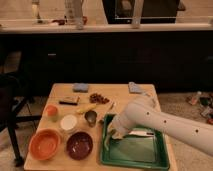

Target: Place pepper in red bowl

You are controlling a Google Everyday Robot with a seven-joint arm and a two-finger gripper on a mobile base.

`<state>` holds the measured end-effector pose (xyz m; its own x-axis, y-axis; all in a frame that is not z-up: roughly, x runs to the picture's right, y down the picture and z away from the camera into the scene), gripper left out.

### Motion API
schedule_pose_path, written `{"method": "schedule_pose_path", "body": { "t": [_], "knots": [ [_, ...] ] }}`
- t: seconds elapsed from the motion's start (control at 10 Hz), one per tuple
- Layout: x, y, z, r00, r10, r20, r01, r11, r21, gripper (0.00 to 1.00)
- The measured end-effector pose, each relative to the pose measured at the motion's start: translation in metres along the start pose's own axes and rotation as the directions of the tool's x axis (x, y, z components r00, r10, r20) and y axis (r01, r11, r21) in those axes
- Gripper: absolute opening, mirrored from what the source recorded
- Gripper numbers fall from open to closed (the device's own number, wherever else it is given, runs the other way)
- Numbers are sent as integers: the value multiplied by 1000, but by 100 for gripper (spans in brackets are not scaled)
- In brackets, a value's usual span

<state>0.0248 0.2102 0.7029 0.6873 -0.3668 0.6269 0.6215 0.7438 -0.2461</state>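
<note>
Camera view: the arm's white gripper (114, 132) hangs low over the left end of the flat green plastic tray (145, 156). The slim curved green pepper (107, 141) seems to be along that rim, just beneath it. How wide the claw stands, or whether it has the pepper, I cannot tell. The round orange-red bowl (45, 144) sits well apart to the left (past the dark maroon bowl (80, 145)), so a leftward carry looks due.
</note>
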Motion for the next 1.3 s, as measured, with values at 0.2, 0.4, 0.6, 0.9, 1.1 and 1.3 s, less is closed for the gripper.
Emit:
{"method": "schedule_pose_path", "body": {
  "t": [0.2, 0.4, 0.6, 0.9, 1.1, 1.3],
  "knots": [
    [-17, -22, 5, 998, -65, 18, 65, 998, 5, 0],
    [-28, -39, 7, 992, -126, 32, 125, 992, 10, 0],
    [-40, -55, 9, 983, -177, 44, 176, 984, 11, 0],
    [-62, -79, 19, 967, -245, 65, 245, 970, 3, 0],
    [-82, -102, 35, 952, -293, 89, 296, 955, -23, 0],
    [-96, -115, 48, 942, -319, 106, 325, 945, -44, 0]
  ]
}}
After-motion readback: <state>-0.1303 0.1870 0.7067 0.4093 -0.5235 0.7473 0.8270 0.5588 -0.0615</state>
